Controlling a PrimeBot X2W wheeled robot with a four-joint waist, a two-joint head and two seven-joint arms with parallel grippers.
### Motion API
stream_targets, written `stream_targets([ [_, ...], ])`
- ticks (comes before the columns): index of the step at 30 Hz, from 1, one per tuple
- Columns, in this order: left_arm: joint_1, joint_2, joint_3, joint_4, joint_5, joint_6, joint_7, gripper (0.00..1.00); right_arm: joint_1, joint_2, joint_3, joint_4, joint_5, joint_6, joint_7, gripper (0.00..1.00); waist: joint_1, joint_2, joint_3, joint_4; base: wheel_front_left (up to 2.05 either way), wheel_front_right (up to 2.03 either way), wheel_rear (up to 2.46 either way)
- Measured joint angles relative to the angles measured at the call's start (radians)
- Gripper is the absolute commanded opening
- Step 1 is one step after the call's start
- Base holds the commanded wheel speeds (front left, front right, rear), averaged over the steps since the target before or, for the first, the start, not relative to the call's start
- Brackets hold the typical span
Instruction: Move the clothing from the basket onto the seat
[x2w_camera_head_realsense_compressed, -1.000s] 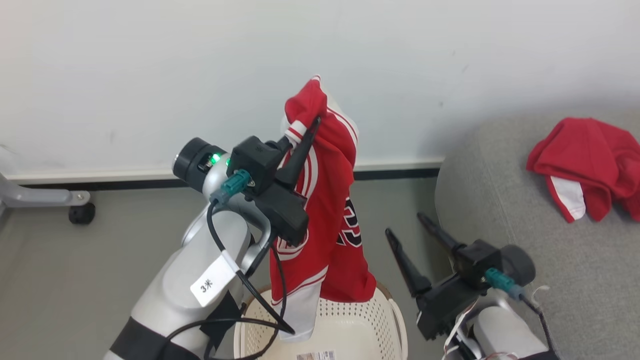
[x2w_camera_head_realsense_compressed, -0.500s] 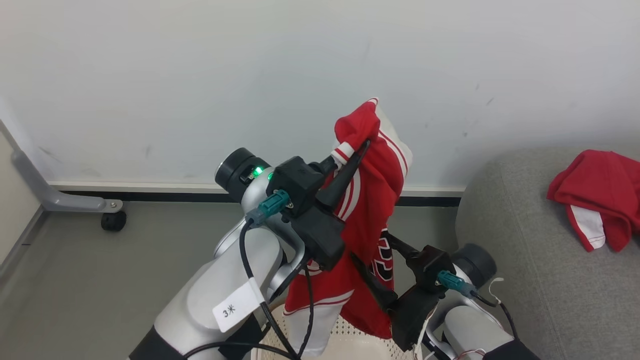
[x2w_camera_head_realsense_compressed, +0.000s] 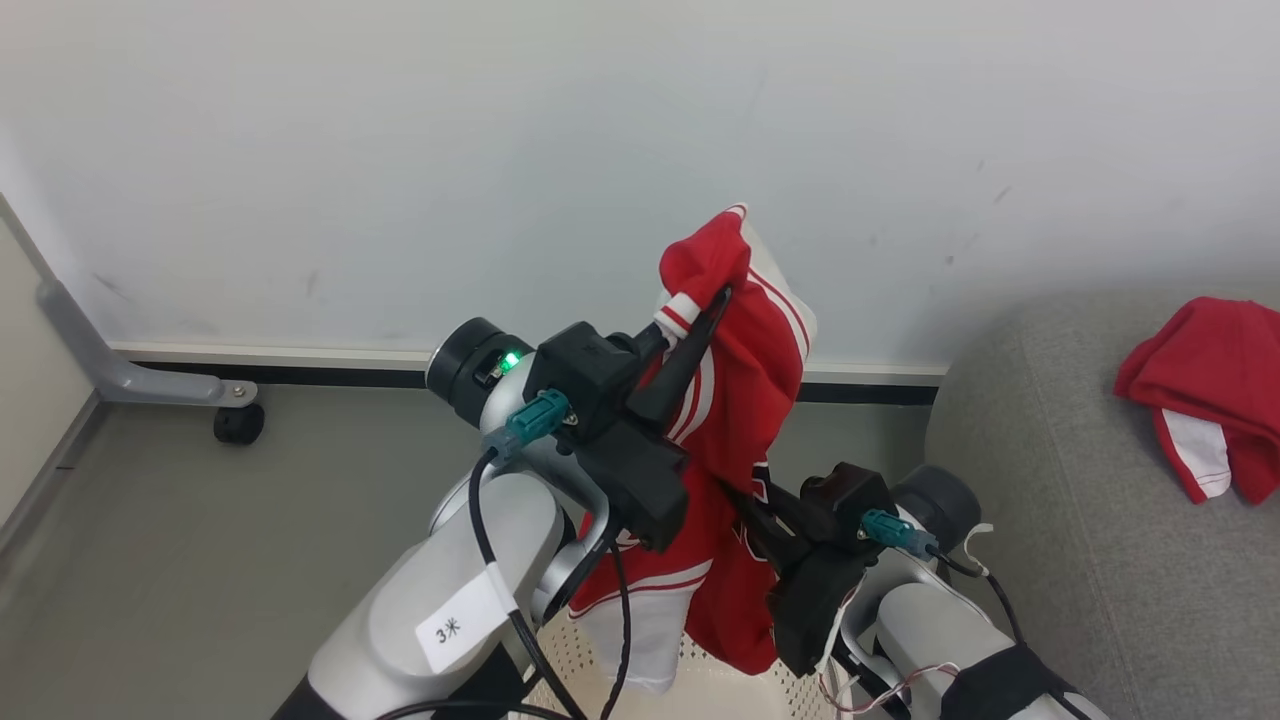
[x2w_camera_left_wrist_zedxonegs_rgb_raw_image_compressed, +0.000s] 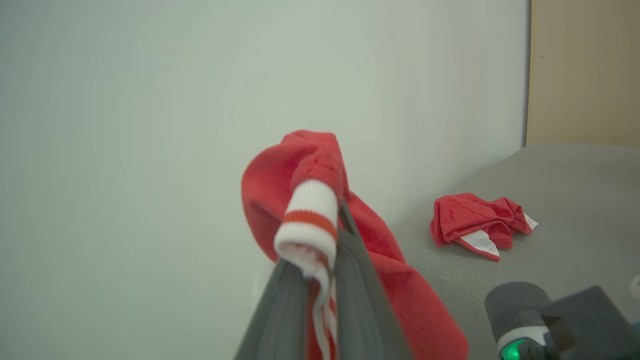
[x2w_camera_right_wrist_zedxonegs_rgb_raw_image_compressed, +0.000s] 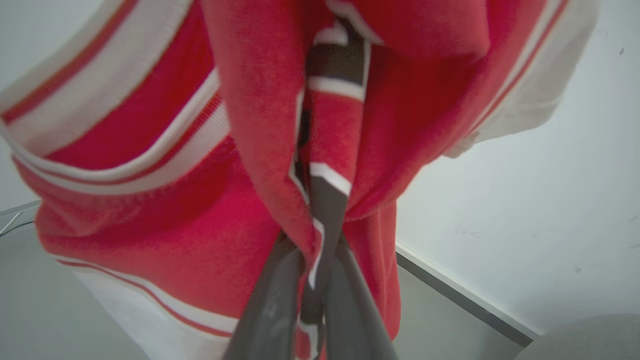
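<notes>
A: Where's the shirt at the moment?
B: Up in the air, in front of the white wall (x2w_camera_head_realsense_compressed: 400, 150). The red shirt (x2w_camera_head_realsense_compressed: 745, 400) with white stripes hangs from the left fingers (x2w_camera_head_realsense_compressed: 700, 335), which are pinching a striped white-and-red cuff at its very top.
A: Pressed right together?
B: As near as the cuff lets them. The left wrist view has the cuff squeezed between the two, with red cloth bunched over the tips.
A: And the right fingers (x2w_camera_head_realsense_compressed: 765, 512)?
B: Lower down, at the middle of the shirt, closed on a fold of it (the fold with the black and white print). In the right wrist view the two stand together with cloth caught between them.
A: So both arms have it. Where's the basket (x2w_camera_head_realsense_compressed: 705, 695)?
B: Straight under the shirt, between the two arms; a patch of its cream, hole-dotted wall shows there. The shirt's white hem hangs down in front of it, and I cannot tell whether cloth and basket touch.
A: The sofa (x2w_camera_head_realsense_compressed: 1050, 520)?
B: To the robot's right, light grey, its rounded edge near the right arm. The shirt hangs apart from it.
A: Anything on it?
B: A crumpled red garment (x2w_camera_head_realsense_compressed: 1200, 380) with a white patch, lying on the cushion well back from that rounded edge.
</notes>
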Motion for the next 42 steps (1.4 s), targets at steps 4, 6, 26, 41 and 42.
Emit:
stream_targets([
  [4, 0.024, 0.018, 0.025, -0.003, -0.013, 0.016, -0.002, 0.44, -0.018, 0.0, -0.001, -0.01, 0.035, 0.0, 0.0, 0.0, 0.0, 0.0, 0.003, -0.018, 0.0, 0.0, 0.0],
  [6, 0.04, 0.032, 0.04, -0.002, -0.016, 0.025, -0.007, 1.0, -0.019, -0.001, -0.003, -0.025, 0.045, 0.0, 0.0, 0.0, 0.0, 0.0, 0.004, -0.03, 0.0, 0.0, 0.0],
  [26, 0.212, 0.104, 0.088, 0.028, -0.055, 0.067, -0.034, 1.0, -0.033, -0.19, -0.131, -0.134, 0.085, -0.002, 0.0, 0.0, 0.0, 0.0, 0.006, -0.213, 0.0, 0.0, 0.0],
  [41, 0.304, 0.08, 0.061, 0.011, -0.06, 0.077, -0.051, 1.0, 0.063, -0.307, -0.186, -0.267, 0.084, -0.043, 0.0, 0.0, -0.0001, 0.0, 0.002, -0.368, 0.0, 0.0, 0.0],
  [42, 0.308, 0.077, 0.059, 0.009, -0.06, 0.081, -0.052, 1.0, 0.066, -0.313, -0.187, -0.276, 0.084, -0.043, 0.0, 0.0, -0.0001, 0.0, 0.002, -0.38, 0.0, 0.0, 0.0],
])
